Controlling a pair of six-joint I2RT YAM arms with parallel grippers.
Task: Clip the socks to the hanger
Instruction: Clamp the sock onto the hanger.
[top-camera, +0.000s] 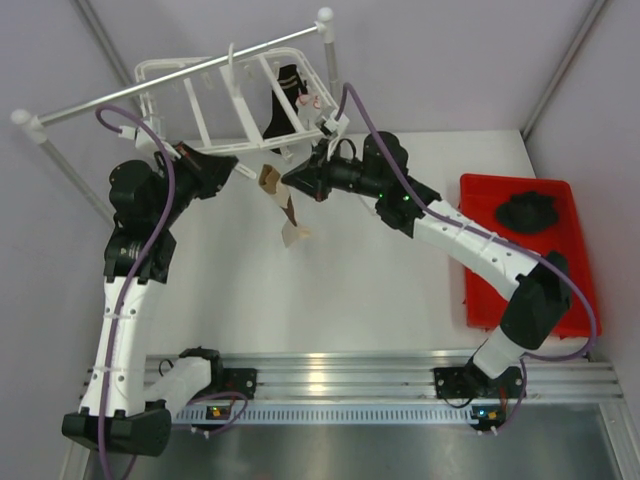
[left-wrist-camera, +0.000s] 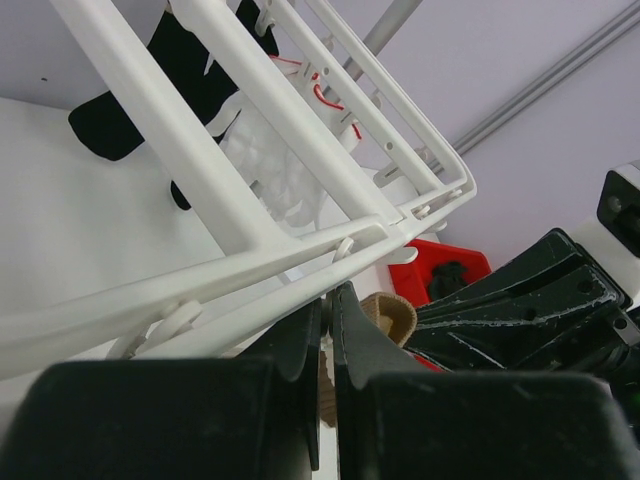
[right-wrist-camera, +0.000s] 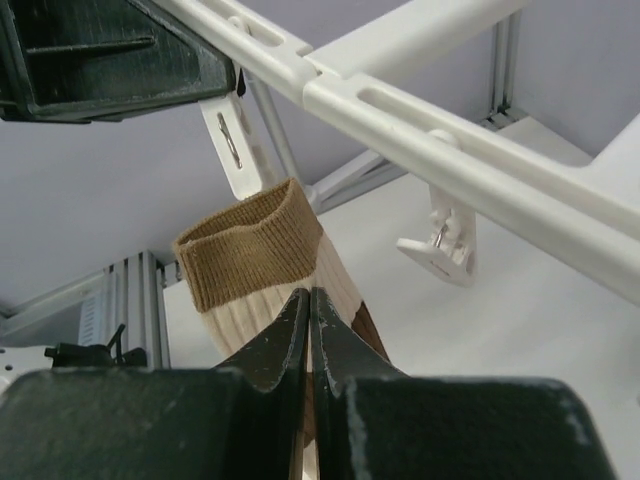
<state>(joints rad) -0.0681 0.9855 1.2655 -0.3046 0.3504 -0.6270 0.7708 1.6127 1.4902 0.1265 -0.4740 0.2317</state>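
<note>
The white hanger hangs from a rail at the back left. The black sock hangs clipped on its right side and also shows in the left wrist view. My right gripper is shut on the cream sock just below its brown cuff and holds it up under the hanger's bar. My left gripper is shut on a hanger clip at the frame's near edge, right next to the cuff.
The grey rail with white ball ends carries the hanger. A red tray at the right holds a dark bundle. Another free clip dangles to the right of the cream sock.
</note>
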